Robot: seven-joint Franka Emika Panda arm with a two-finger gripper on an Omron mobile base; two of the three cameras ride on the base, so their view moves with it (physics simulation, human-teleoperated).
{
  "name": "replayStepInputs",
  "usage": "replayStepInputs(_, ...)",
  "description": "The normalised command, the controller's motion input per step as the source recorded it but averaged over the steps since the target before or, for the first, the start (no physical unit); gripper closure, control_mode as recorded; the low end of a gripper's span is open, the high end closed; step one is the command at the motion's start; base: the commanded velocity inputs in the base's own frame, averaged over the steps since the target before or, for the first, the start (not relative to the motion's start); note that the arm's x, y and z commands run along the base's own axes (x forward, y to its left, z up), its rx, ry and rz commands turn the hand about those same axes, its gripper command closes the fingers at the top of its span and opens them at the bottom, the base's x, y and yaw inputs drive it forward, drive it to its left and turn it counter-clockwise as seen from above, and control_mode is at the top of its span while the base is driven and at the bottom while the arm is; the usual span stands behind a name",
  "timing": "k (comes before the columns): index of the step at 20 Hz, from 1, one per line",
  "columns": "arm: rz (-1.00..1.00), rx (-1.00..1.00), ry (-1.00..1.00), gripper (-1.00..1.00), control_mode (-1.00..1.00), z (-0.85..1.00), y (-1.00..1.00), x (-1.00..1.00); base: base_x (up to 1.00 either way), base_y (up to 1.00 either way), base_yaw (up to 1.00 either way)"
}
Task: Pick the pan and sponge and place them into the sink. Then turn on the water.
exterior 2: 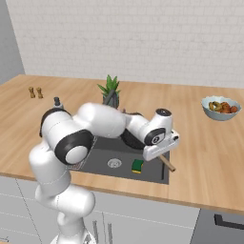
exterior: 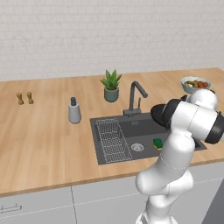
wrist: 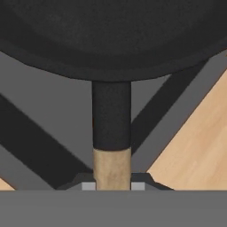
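My gripper [exterior 2: 160,153] is shut on the handle of the black pan [exterior 2: 130,137] and holds it over the right part of the dark sink [exterior 2: 101,162]. In the hand view the pan [wrist: 111,35] spreads across the top. Its dark handle [wrist: 111,119] with a pale wooden end runs down between my fingertips [wrist: 89,185]. From the left base view my arm hides all but the pan's [exterior: 158,114] dark edge. The green and yellow sponge [exterior: 158,143] [exterior 2: 137,166] lies on the basin floor near the front right. No stream falls from the faucet [exterior: 134,97].
A wire rack [exterior: 111,139] lies in the basin's left half beside the round drain [exterior: 137,147]. A soap bottle [exterior: 74,111], a potted plant [exterior: 111,85] and two shakers [exterior: 24,98] stand on the wooden counter. A fruit bowl [exterior 2: 220,107] sits to the right.
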Motion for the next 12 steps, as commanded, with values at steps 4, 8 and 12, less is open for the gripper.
replayStepInputs(4,0.27,0.00,0.02,1.00,-1.00,0.00,0.13,0.34,0.00,0.00,0.00)
replayStepInputs(8,0.32,0.00,0.02,1.00,-1.00,-0.03,0.17,0.28,0.00,0.00,0.00)
replayStepInputs(12,0.31,-0.02,0.04,1.00,-1.00,-0.12,0.25,0.17,0.00,0.00,0.00)
